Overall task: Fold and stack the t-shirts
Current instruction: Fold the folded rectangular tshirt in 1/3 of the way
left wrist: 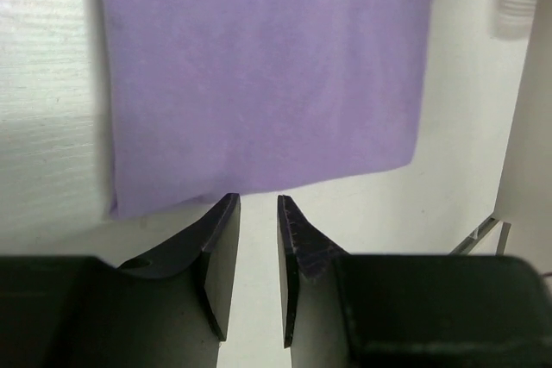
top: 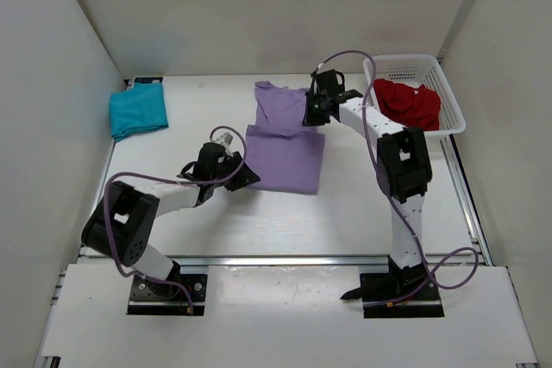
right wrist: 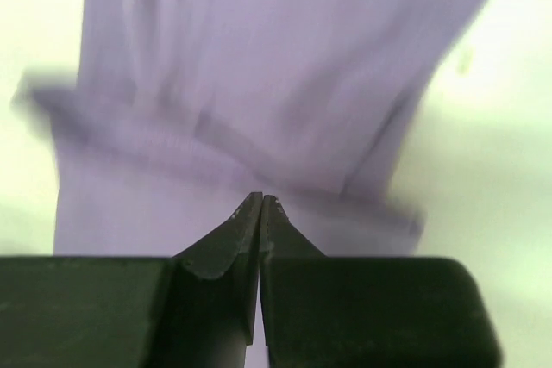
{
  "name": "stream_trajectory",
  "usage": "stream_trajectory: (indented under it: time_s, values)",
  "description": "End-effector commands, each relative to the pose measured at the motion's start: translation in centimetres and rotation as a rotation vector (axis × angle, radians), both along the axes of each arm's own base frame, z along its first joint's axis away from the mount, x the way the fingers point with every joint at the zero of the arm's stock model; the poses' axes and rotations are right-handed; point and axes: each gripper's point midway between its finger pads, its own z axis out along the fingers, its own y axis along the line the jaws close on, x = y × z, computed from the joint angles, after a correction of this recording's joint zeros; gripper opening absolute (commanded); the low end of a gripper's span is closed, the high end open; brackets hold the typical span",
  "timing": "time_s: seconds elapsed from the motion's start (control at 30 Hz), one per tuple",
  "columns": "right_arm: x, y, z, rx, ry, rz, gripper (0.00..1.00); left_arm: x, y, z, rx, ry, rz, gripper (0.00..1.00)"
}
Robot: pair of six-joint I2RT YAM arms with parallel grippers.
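**Lavender shirt mid-table, red shirt in the basket, teal shirt off to the left**

Lavender t-shirt (top: 285, 140) lies on the white table (top: 259, 221) between the two arms. Its lower part is spread flat. Its upper part is narrower and creased, with one sleeve poking out at the far left. The teal t-shirt (top: 138, 111) sits folded into a compact block at the far left of the table, well apart from the lavender one. The red t-shirt (top: 410, 102) is crumpled inside the white mesh basket (top: 412, 61) at the far right corner and fills most of it. I can see nothing else in the basket.

Left gripper (top: 246, 177) is low over the table at the near-left corner of the lavender t-shirt. Its wrist view shows the jaws slightly apart, a narrow gap with nothing between them. The fingertips (left wrist: 226, 206) stop just short of the shirt's hem (left wrist: 259, 189), not touching it.

Right gripper (top: 312, 114) reaches over the right edge of the shirt's upper part, near the basket but apart from it. In the right wrist view the jaws are pressed together, and the gripper (right wrist: 261, 200) is above a bunched ridge of lavender cloth (right wrist: 259, 84) — no fabric looks pinched there. That view is blurred, so the fold details are unclear.
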Motion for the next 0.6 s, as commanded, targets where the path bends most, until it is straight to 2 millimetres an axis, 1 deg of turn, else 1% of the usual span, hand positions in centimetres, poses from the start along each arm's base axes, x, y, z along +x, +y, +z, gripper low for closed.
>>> stream_trajectory:
  time_s: [0.0,0.03,0.07,0.1,0.13,0.17,0.2,0.23,0.27,0.3,0.33,0.37,0.4,0.43,0.47,0.5,0.53,0.57]
  values:
    - [-3.6,1.8,6.2,0.058,-0.128,0.067,0.00,-0.1,1.3,1.7,0.033,-0.067,0.007,0.36]
    - [-5.5,1.6,5.0,0.075,-0.096,0.071,0.00,-0.3,1.7,1.4,0.038,-0.063,0.021,0.37]
    - [-6.5,2.5,4.3,0.128,-0.083,0.095,0.00,-0.4,2.3,1.0,0.041,-0.053,0.036,0.37]
    - [-7.2,3.3,3.9,0.165,-0.073,0.126,0.00,-0.5,2.2,1.0,0.029,-0.047,0.036,0.36]
    - [-7.6,4.2,2.9,0.177,-0.045,0.147,0.00,-0.4,2.5,0.6,0.016,-0.031,0.040,0.36]
    - [-8.3,6.0,1.6,0.174,-0.014,0.198,0.01,-0.6,2.1,0.3,0.005,-0.019,0.021,0.35]
    - [-8.0,6.6,1.7,0.159,-0.018,0.215,0.00,-0.9,2.0,0.1,0.005,-0.012,0.018,0.36]
    - [-8.7,7.6,-0.3,0.144,0.038,0.242,0.00,-0.9,2.0,-0.2,0.010,-0.004,0.018,0.36]
    - [-8.5,8.9,-0.8,0.145,0.045,0.281,0.00,-1.0,1.9,-0.2,0.013,-0.005,0.012,0.37]
    - [-8.1,9.3,-0.2,0.160,0.048,0.284,0.00,-1.0,1.9,-0.1,0.014,-0.013,0.017,0.36]
    - [-8.0,9.2,-1.5,0.150,0.073,0.269,0.00,-1.1,2.1,0.2,0.015,-0.021,0.019,0.37]
    - [-7.3,9.0,-1.3,0.146,0.060,0.257,0.00,-1.0,2.5,0.3,0.030,-0.037,0.031,0.39]
    - [-7.1,9.0,-1.7,0.157,0.063,0.253,0.00,-0.9,3.1,0.1,0.044,-0.038,0.046,0.39]
    - [-7.1,8.5,-1.8,0.161,0.078,0.243,0.00,-0.9,3.6,0.2,0.046,-0.039,0.063,0.40]
    - [-7.1,7.8,-1.5,0.161,0.091,0.227,0.00,-0.8,4.0,0.2,0.051,-0.042,0.074,0.40]
    - [-7.3,7.5,-1.8,0.163,0.093,0.229,0.00,-0.8,4.4,0.0,0.062,-0.037,0.086,0.42]
    - [-8.0,7.1,-0.9,0.164,0.071,0.223,0.00,-0.6,4.5,-0.1,0.065,-0.041,0.087,0.42]
    - [-7.9,7.2,1.6,0.178,0.007,0.217,0.00,-0.5,4.7,-0.5,0.070,-0.031,0.096,0.44]
